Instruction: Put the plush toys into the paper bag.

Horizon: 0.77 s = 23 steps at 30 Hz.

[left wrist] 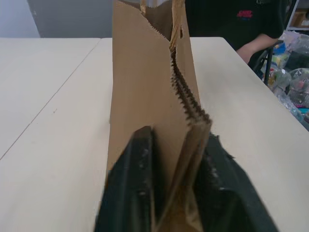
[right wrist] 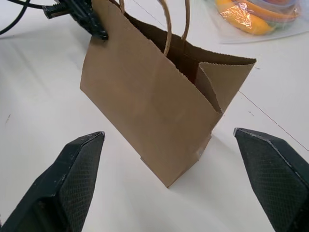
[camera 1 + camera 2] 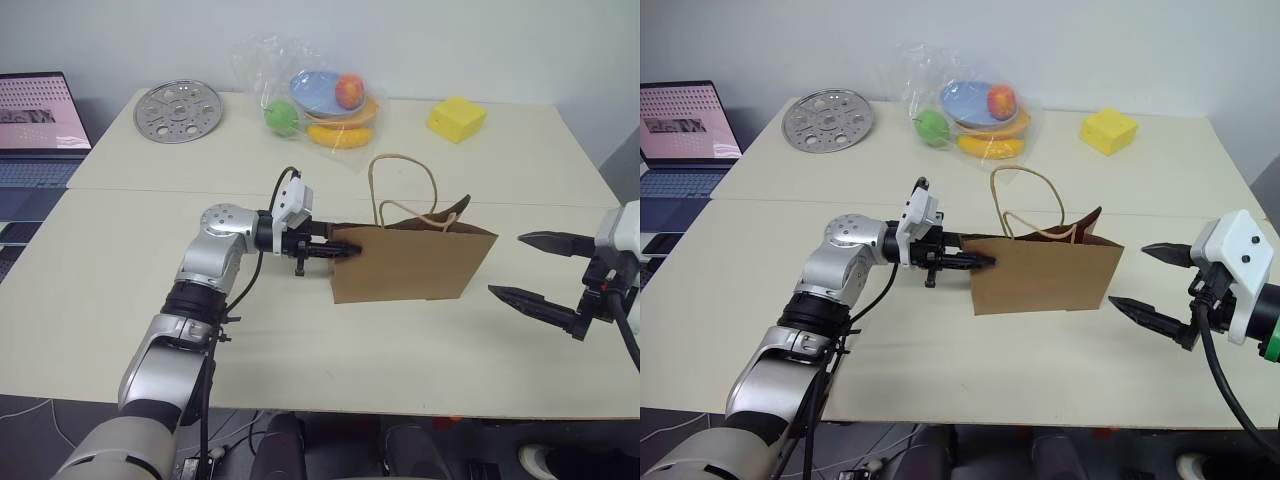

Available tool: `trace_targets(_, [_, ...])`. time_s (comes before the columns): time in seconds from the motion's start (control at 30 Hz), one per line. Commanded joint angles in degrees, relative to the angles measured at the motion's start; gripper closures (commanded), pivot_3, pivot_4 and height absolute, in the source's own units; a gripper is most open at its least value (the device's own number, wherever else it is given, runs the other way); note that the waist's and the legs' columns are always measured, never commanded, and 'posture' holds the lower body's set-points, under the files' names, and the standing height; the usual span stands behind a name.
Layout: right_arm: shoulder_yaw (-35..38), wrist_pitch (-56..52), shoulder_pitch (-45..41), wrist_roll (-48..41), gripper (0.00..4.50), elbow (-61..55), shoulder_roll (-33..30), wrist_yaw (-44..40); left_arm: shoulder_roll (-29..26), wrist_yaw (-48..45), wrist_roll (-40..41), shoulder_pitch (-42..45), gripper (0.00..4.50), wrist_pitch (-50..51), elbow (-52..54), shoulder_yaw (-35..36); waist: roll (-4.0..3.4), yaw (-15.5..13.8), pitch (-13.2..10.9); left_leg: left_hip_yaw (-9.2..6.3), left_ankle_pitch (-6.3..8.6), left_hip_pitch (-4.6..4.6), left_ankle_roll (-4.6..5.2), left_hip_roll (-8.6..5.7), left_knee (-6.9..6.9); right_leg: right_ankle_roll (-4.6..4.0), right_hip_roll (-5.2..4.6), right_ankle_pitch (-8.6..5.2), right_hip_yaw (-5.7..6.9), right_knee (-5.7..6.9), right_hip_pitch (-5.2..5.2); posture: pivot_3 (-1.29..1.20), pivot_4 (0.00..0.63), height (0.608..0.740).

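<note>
A: Jaws on the left gripper (image 3: pixel 340 250) are seen either side of the paper bag's (image 3: pixel 410 262) end wall near the top edge; paper sits between the fingers (image 1: pixel 130 188), w/ some slack showing on one side, so whether it's pinched tight can't be told.

B: And the right gripper (image 3: pixel 535 270)?

A: Spread wide, nothing held, hanging off the bag's far end, apart from it.

B: Bag handling?

A: Judged light and thin; stiff only along the folds, easily tipped or crushed. Best taken at the rim or gusset fold, or by the cord handles (image 3: pixel 405 190). It's stood upright mid-desk (image 3: pixel 130 270), mouth open upward.

B: Plush toys?

A: None can be made out; inside of bag is dark. Behind it, a clear bag of fruit (image 3: pixel 320 100), a yellow cube (image 3: pixel 456 118), a metal disc (image 3: pixel 177 111) are noted, well apart.
</note>
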<state>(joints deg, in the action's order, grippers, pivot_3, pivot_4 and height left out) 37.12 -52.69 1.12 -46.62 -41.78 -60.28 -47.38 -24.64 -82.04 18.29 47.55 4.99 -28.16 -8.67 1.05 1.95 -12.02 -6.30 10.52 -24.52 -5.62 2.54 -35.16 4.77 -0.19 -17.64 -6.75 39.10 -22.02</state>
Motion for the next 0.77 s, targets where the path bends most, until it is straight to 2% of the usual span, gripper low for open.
trace_targets(0.03, [-0.3,2.4,-2.1,0.3,0.00,1.4,-1.1,-0.3,-3.2,0.7,0.2,-2.6,1.88,1.1,7.9,1.6,0.00,0.2,0.0,0.00,0.00,0.00,0.00,0.01,0.01,0.00,0.00,0.00,0.00,0.00,0.00,0.00,0.150,0.740])
trace_targets(0.23, [-0.4,5.7,-4.2,2.0,0.00,8.0,-5.2,-6.1,-13.1,5.8,2.5,-12.3,0.03,9.9,23.5,7.6,-0.01,0.5,0.0,0.00,0.00,0.04,0.00,0.05,0.02,0.00,0.00,0.00,-0.01,0.02,0.00,0.00,0.150,0.740])
trace_targets(0.33, [-0.4,7.3,-4.7,2.6,0.00,10.7,-6.8,-9.1,-16.6,7.3,4.3,-15.6,0.03,13.9,28.5,9.9,-0.01,0.5,0.0,0.04,0.00,0.07,0.00,0.05,0.02,0.00,-0.01,0.00,-0.02,0.02,0.02,0.00,0.150,0.740])
trace_targets(0.4, [-0.7,9.2,-4.9,4.4,0.00,14.1,-9.2,-12.8,-21.4,8.7,3.1,-19.2,0.03,16.1,32.3,12.2,-0.01,0.4,0.0,0.04,0.00,0.11,0.00,0.05,0.01,0.01,-0.01,0.00,0.00,0.01,0.06,0.00,0.150,0.740])
trace_targets(0.53, [-1.9,16.2,-6.8,8.6,0.00,26.2,-15.8,-23.9,-31.7,11.8,4.4,-29.2,0.03,24.3,41.4,23.5,-0.02,0.9,0.0,0.16,0.01,0.14,0.00,0.08,0.04,0.01,-0.04,-0.01,-0.09,-0.05,0.04,0.00,0.150,0.740])
trace_targets(0.63, [-4.4,19.2,-9.1,10.0,0.00,30.9,-17.4,-26.7,-33.8,12.9,5.7,-34.3,0.03,26.1,42.3,28.3,-0.05,1.0,0.0,0.24,0.01,0.22,0.00,0.10,0.09,0.00,-0.07,-0.02,-0.11,-0.06,0.06,0.00,0.150,0.740])
trace_targets(0.77, [-8.1,20.7,-13.0,10.1,0.00,32.2,-16.8,-26.8,-33.5,14.1,7.0,-34.6,0.03,25.5,41.2,28.8,-0.06,1.0,0.0,0.34,0.01,0.53,0.00,0.11,0.10,-0.13,-0.07,-0.32,-0.14,-0.06,0.30,0.00,0.150,0.740])
